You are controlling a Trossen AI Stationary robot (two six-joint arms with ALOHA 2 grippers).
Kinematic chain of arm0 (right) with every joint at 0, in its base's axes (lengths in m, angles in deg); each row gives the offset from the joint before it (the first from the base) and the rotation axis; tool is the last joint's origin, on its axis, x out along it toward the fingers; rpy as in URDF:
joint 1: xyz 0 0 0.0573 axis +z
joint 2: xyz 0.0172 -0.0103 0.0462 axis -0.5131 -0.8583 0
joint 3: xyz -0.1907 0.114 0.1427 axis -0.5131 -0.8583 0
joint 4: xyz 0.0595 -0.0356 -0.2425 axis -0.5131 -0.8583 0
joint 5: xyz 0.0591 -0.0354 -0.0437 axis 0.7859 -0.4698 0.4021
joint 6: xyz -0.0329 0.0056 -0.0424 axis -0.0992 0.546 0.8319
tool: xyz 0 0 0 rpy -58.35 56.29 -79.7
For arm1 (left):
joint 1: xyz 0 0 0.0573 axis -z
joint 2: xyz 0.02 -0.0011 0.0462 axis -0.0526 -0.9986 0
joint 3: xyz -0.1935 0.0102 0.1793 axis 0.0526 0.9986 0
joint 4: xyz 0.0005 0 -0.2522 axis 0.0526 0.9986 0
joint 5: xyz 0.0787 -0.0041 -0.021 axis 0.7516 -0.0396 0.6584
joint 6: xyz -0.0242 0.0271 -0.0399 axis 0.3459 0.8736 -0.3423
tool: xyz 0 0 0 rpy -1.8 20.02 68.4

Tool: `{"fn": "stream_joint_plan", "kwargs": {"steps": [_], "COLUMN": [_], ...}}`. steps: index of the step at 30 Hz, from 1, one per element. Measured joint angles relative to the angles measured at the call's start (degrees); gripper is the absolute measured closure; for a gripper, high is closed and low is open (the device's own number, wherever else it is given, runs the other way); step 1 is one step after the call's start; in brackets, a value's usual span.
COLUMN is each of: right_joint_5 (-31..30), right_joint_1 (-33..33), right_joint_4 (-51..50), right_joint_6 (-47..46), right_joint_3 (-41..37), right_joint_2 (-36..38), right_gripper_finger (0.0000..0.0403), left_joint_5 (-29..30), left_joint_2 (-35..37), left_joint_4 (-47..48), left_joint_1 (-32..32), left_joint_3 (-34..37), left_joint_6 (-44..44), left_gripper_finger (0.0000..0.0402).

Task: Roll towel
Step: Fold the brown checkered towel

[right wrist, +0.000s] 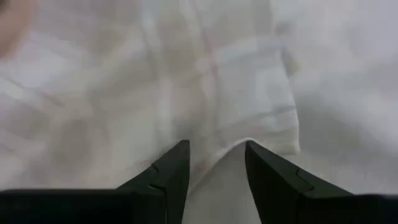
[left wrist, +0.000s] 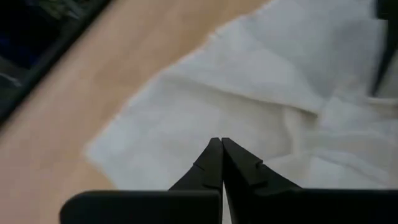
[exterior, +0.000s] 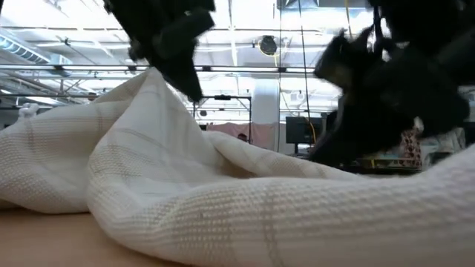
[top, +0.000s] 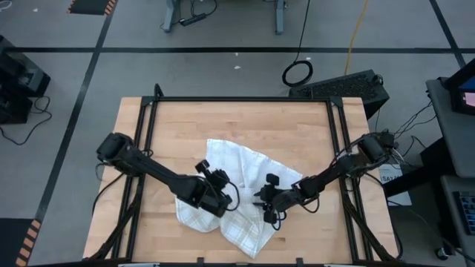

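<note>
The white towel (top: 237, 185) lies crumpled in the middle of the wooden table, most of it resting on the wood. In the low view one part of it rises to a peak (exterior: 152, 73) under my left gripper (left wrist: 217, 144), which is shut and raised over the towel's left part (top: 223, 202). My right gripper (right wrist: 216, 149) stands low over the towel's right part (top: 263, 204). It is open, and a folded edge (right wrist: 267, 146) of the towel lies across the gap between its fingers. My left gripper is shut on nothing above the towel, slanting down from the table's left. The cloth rises into a tent-like peak (exterior: 152, 73) below the fingers, and the rest stays on the table. The dark fingers hold no cloth. My right gripper: I cannot tell whether its fingers touch the cloth.
Bare wood (top: 223, 122) lies beyond the towel toward the far edge and at the near left (top: 126, 222). Black frame rails (top: 148, 133) run along both sides of the table. A black case (top: 349, 85) stands off the far right corner.
</note>
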Motion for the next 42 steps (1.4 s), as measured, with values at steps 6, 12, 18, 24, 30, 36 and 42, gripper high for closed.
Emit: {"fn": "stream_joint_plan", "kwargs": {"steps": [6, 12, 18, 24, 30, 36, 42], "right_joint_5": [-0.2, -6.7, -11.4, -9.9, -10.5, -11.7, -14.6], "right_joint_1": [0.4, 0.2, -2.5, -4.2, -3.2, 2.5, 8.5], "right_joint_4": [-9.3, -24.5, -18.8, -12.9, -15.3, -17.7, -16.6], "right_joint_6": [3.6, 7.3, 3.7, -6.2, -20.2, -33.8, -46.2], "right_joint_3": [0.0, 0.0, -7.4, -15.7, -19.3, -19.5, -19.6], "right_joint_2": [9.9, 17.0, 16.1, 15.7, 16.1, 16.2, 15.9], "right_gripper_finger": [0.0257, 0.0257, 0.0257, 0.0257, 0.0257, 0.0257, 0.0257], "left_joint_5": [-0.5, -14.1, -19.7, -23.5, -15.8, -9.2, -8.3], "left_joint_2": [3.9, 3.1, 2.9, 3.2, 3.2, 3.3, 3.8], "left_joint_4": [9.7, 9.8, 9.2, -1.6, -5.1, -10.2, -20.9], "left_joint_1": [-0.7, 2.1, 4.6, 2.1, -6.1, -22.5, -39.0], "left_joint_3": [2.2, 6.0, 12.6, 22.2, 25.7, 25.9, 24.8], "left_joint_6": [-8.6, -19.6, -25.1, -20.0, -5.1, 19.8, 43.3], "left_gripper_finger": [0.0397, 0.0398, 0.0398, 0.0398, 0.0398, 0.0398, 0.0398]}}
